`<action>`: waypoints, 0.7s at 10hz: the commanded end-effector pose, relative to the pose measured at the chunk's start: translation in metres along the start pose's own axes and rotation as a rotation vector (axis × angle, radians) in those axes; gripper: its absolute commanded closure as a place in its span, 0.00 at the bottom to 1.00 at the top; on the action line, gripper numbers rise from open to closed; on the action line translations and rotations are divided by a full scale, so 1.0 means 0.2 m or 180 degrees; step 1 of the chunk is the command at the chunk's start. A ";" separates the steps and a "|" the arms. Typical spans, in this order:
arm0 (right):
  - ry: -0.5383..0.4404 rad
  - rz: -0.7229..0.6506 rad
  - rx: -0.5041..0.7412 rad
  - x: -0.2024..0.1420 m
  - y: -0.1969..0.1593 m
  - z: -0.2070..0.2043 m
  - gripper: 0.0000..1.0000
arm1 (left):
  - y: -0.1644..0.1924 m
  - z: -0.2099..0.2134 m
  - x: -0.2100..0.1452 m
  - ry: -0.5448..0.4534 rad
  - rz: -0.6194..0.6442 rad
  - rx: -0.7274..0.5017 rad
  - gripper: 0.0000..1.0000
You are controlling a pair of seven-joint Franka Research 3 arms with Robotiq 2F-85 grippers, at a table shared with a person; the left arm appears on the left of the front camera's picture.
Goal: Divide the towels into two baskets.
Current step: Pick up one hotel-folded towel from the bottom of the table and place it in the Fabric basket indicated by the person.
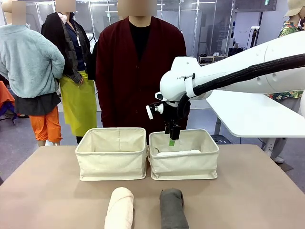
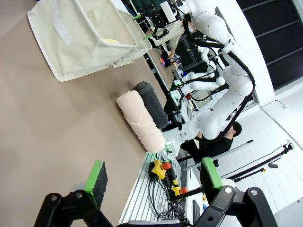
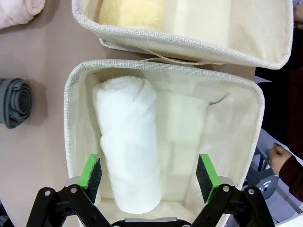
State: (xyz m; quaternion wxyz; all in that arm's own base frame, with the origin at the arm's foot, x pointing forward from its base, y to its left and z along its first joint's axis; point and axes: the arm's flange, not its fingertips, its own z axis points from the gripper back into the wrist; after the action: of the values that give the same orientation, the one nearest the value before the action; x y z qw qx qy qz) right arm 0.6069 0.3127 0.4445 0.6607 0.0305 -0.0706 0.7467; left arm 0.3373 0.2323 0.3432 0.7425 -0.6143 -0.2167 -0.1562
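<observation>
The right gripper [image 1: 172, 136] hangs over the right-hand basket [image 1: 183, 168] with its jaws spread wide and nothing between them. Its green pads sit about level with the basket's far rim. Down inside that basket lies the white towel [image 3: 128, 151], rolled up and stretched along the floor. It sits nearer one long wall, so bare canvas shows beside it. The wrist camera looks straight down past the released fingers [image 3: 91, 171] onto the roll, which lies under the gap, closer to one finger than the other. The left-hand basket [image 1: 112, 164] stands just beside its twin, and the yellow towel [image 3: 130, 12] rests in it. On the brown table [image 1: 47, 191], in front of the baskets, the cream towel [image 1: 120, 207] and the dark grey towel [image 1: 172, 207] lie side by side, a little apart, their ends towards the baskets. The left gripper [image 2: 154, 175] is also open and empty, held over the bare table with those two rolls ahead of it. A person [image 1: 138, 71] in a dark red cardigan stands right behind the baskets.
</observation>
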 end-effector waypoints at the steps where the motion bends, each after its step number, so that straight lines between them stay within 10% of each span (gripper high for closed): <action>1: -0.0222 -0.0184 0.0063 -0.08 0.18 0.17 0.00 | -0.02 0.01 -0.02 0.0008 -0.0012 0.0012 0.00; 7: -0.1042 -0.1301 0.0309 -0.89 0.78 0.54 0.00 | -0.02 0.01 -0.02 0.0008 -0.0012 0.0012 0.00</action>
State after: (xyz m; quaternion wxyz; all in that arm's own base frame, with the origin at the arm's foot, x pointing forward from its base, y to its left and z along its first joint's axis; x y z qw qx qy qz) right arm 0.4928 0.1306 0.5240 0.7654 0.1641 -0.1141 0.6118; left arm 0.3370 0.2327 0.3433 0.7426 -0.6141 -0.2170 -0.1559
